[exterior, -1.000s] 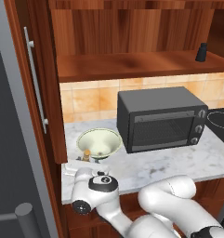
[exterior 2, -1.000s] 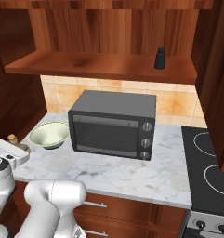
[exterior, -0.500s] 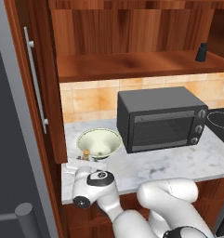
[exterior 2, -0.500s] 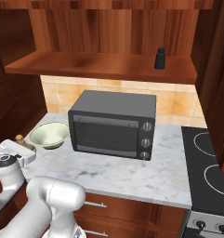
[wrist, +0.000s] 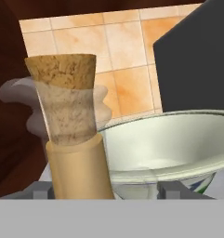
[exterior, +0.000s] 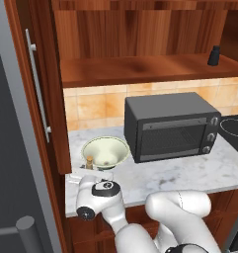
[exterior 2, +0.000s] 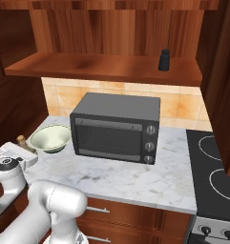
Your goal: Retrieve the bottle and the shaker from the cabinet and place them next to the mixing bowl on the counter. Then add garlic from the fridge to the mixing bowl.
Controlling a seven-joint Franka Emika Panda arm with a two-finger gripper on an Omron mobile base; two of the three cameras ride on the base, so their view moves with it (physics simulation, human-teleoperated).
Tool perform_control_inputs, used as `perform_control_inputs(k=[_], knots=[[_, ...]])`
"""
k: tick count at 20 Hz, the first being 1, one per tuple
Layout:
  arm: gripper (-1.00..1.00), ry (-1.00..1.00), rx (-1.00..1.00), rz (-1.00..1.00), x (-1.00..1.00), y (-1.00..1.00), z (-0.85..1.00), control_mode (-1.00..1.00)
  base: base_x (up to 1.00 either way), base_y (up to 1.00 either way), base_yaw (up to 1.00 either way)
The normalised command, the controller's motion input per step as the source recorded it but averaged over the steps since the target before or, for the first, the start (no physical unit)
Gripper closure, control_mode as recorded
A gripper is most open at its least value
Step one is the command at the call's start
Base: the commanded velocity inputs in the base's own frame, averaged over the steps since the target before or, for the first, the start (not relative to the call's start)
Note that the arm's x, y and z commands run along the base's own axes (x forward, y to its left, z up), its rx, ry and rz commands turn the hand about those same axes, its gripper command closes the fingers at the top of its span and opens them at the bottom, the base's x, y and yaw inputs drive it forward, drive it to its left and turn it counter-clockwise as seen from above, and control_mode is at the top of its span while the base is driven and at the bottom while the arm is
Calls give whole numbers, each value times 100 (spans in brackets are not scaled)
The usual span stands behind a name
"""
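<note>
- Bottle (wrist: 74, 139) is held leaning in the gripper at the counter's left front edge, just beside the bowl (exterior: 104, 148) on the side away from the microwave (exterior: 170, 126).
- Gripper (wrist: 106, 190) faces it level from the front. The bottle sits between the two tips, its clear glass body filling the space between them.
- Jaws are closed on the bottle's wide body. Still held.
- Bottle's long axis is tilted, cork up, square to the line of the gripper. Bowl rim lies right behind it and to one side, close; I can't tell if they touch.
- Arm pose: folded low in front of the counter, elbow bulging below the edge, hand roughly level at counter height and pointing at the tiled wall.
- Shaker (exterior: 215, 56) is upright on the cabinet shelf (exterior: 140, 69), far right end, high above the microwave and well apart from the hand.
- Judgement: bottle placement is not done yet. Next move turns on setting the bottle down upright and letting go, then a long reach up and right for the shaker.
- Risk: the held bottle may knock the bowl if the hand swings sideways.
- Garlic and fridge step not yet begun.
</note>
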Motion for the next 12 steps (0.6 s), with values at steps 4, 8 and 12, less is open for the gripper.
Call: perform_control_inputs(k=[4, 8, 12], knots=[[-100, 0, 0, 0, 0, 15, -29, -100, 0, 0, 0], [-100, 0, 0, -1, 0, 11, -9, -100, 0, 0, 0], [-100, 0, 0, 0, -19, 13, 0, -100, 0, 0, 0]])
